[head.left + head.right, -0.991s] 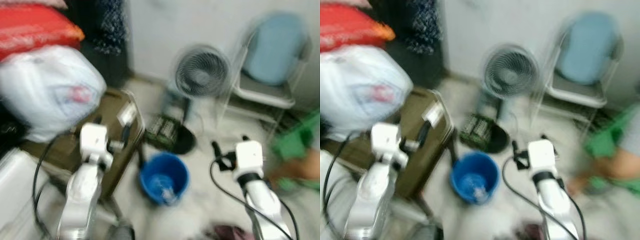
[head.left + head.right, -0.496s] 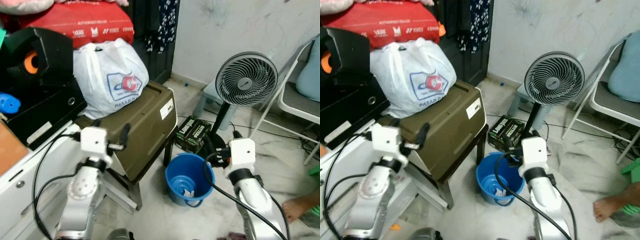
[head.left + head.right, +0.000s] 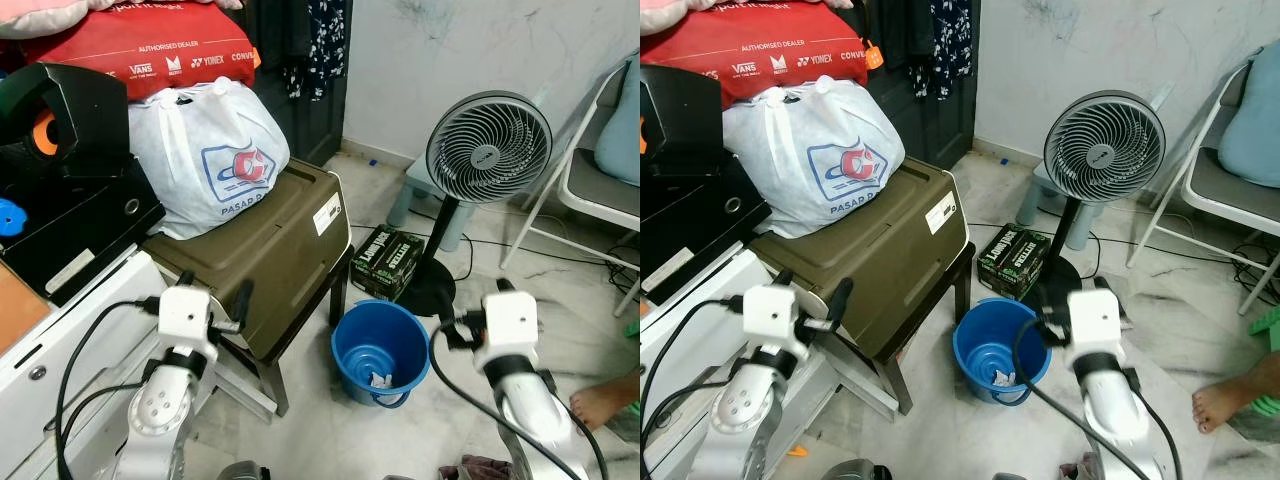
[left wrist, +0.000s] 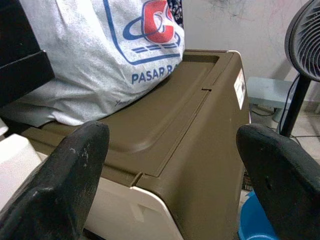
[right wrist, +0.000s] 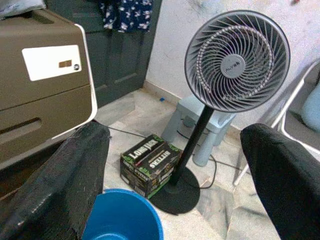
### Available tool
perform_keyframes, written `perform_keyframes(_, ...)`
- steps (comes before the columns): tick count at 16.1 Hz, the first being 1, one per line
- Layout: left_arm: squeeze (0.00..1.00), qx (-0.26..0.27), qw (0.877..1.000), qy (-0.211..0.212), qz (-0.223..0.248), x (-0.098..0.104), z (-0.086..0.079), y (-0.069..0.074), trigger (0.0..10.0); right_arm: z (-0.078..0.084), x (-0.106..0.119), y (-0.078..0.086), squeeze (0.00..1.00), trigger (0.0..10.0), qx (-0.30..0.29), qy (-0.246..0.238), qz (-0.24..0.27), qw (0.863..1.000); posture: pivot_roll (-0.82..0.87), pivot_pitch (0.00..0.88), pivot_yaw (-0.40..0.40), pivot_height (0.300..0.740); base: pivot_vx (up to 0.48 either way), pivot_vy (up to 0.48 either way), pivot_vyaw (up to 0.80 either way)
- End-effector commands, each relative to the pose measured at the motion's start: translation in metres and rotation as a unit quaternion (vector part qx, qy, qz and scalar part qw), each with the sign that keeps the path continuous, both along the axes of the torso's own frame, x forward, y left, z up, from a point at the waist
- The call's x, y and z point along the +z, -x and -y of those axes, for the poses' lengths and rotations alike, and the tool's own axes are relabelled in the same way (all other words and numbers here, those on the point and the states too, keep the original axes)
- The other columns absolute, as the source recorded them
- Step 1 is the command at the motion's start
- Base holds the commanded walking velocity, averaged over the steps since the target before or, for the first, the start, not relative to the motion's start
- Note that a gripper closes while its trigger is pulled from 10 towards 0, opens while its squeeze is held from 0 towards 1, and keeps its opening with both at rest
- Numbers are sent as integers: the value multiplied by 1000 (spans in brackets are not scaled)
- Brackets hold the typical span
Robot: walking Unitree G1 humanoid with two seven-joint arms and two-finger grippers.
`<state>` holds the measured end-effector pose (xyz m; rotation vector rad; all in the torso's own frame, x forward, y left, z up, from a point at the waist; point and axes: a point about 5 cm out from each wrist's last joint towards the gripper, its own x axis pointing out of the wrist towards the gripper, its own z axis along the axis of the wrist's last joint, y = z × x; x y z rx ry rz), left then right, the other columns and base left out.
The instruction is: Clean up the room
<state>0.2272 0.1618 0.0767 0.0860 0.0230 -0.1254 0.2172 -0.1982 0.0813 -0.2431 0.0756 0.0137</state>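
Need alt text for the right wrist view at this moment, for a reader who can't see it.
The right tool, its two black fingers spread wide and holding nothing, points at a grey pedestal fan standing on a pale floor. A dark beverage carton lies beside the fan's base, a blue bucket sits nearer, and a brown storage bin stands alongside.

A bucket (image 3: 380,345) stands on the floor (image 3: 330,430), just right of a storage box (image 3: 265,250) carrying a plastic bag (image 3: 205,155). Behind the bucket lies a carton (image 3: 388,262), beside the fan (image 3: 487,150); a chair (image 3: 590,190) stands further right.
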Motion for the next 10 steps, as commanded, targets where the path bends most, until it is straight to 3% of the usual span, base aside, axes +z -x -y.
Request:
perform_keyframes(1, 0, -4, 1000, -9, 18, 7, 0, -2, 10000, -4, 7, -1, 0, 10000, 12, 6, 20, 1000, -58, 0, 7, 740, 0, 0, 0)
perform_keyframes(5, 0, -18, 999, -23, 27, 11, 3, -7, 10000, -9, 5, -3, 0, 10000, 18, 0, 22, 1000, -56, 0, 12, 740, 0, 0, 800)
perform_keyframes(10, 0, -20, 1000, -17, 9, 5, 2, 6, 10000, -14, -2, 9, 0, 10000, 22, -6, 10, 1000, -48, 0, 13, 740, 0, 0, 800)
